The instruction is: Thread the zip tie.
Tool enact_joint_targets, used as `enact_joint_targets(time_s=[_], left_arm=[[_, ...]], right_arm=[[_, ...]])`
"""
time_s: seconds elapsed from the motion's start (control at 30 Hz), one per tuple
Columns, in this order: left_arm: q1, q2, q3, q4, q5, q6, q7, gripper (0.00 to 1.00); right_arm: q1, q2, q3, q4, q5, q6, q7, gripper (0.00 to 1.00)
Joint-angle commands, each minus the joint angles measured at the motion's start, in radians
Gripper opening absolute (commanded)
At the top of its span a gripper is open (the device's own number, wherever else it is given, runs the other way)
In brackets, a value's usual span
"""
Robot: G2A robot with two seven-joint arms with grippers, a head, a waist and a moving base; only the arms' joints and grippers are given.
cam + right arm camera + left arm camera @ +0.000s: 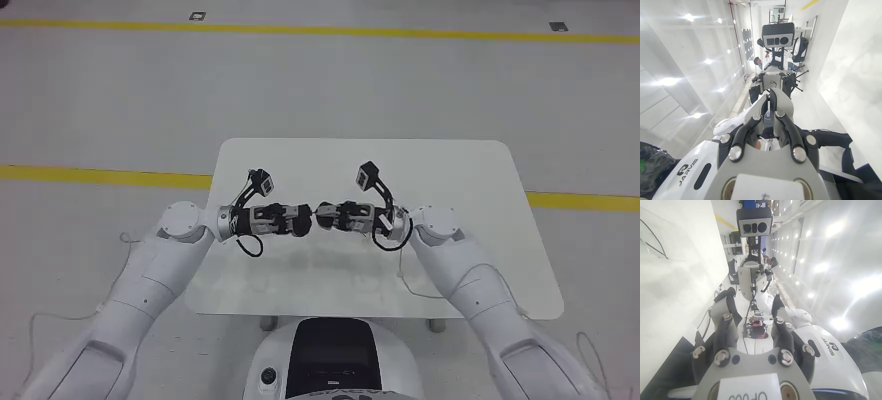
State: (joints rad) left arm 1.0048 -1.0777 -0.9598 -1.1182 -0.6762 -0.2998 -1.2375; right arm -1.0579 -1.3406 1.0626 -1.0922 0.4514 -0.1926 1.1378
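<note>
Jaws: left gripper (753, 294) spread, right gripper (772, 91) pressed together; tips face each other closely, high above table (480, 200), presumably for threading.

We're seeing the left gripper (304, 222) and right gripper (323, 214) hanging over the middle of the white table (450, 170), pointing at each other, tips almost touching. Two yellow lines (300, 30) are running across the grey floor (100, 100).
</note>
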Motion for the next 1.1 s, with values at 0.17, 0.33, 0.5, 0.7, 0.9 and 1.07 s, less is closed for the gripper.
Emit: enact_joint_targets(time_s=[0.17, 0.33, 0.5, 0.7, 0.9, 1.07], left_arm=[[0.001, 0.001, 0.001, -0.002, 0.003, 0.003, 0.011, 0.26], [0.002, 0.002, 0.000, -0.001, 0.003, 0.003, 0.015, 0.23], [0.002, 0.003, 0.001, -0.002, 0.003, 0.003, 0.020, 0.18], [0.003, 0.004, 0.001, -0.002, 0.002, 0.006, 0.026, 0.16], [0.001, 0.004, 0.004, 0.003, 0.000, 0.012, 0.025, 0.15], [-0.001, 0.003, 0.007, 0.005, 0.001, 0.014, 0.025, 0.14]], right_arm=[[-0.002, 0.005, -0.008, -0.014, -0.020, 0.022, -0.011, 0.00], [-0.001, 0.006, -0.016, -0.015, -0.026, 0.027, -0.015, 0.00], [0.001, 0.007, -0.026, -0.014, -0.028, 0.030, -0.022, 0.00], [0.004, 0.008, -0.031, -0.013, -0.027, 0.031, -0.030, 0.00], [0.008, 0.009, -0.039, -0.014, -0.024, 0.032, -0.030, 0.00], [0.010, 0.009, -0.045, -0.013, -0.023, 0.030, -0.030, 0.00]])
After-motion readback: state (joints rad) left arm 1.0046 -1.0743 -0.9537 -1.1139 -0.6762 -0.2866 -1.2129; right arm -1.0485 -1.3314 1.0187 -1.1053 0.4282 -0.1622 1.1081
